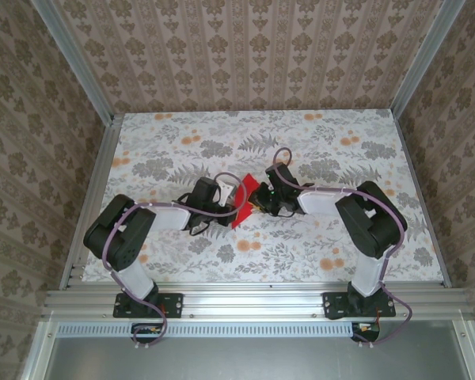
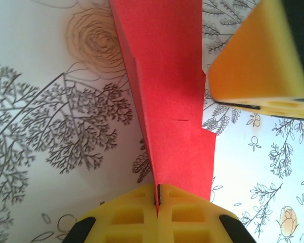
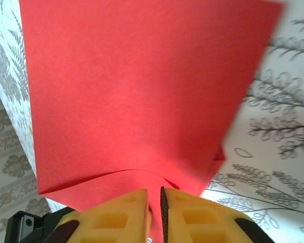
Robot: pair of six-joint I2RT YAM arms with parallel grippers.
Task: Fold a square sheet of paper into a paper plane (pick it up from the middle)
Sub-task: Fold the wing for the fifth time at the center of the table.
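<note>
The red sheet (image 1: 245,204) sits at the middle of the floral table (image 1: 340,245), held between the two grippers; whether its lower edge touches the tabletop cannot be told. It is doubled along a centre crease; the left wrist view shows it edge-on (image 2: 167,101), layers close together, with a stepped lower edge; the right wrist view shows a broad plain red panel (image 3: 142,91) with a flap curling near the fingers.

The left gripper (image 2: 157,196) is clamped tight on the folded edge, its pads meeting with paper between them; the right gripper (image 3: 154,197) is pinched almost together on the other side, the paper running into the thin slot between its pads.

The step looks like setting the centre fold; no pointed nose is visible yet. The next move probably calls for one gripper to hold firm while the other lets go and retakes a corner; pulling apart could tear such thin paper.
</note>
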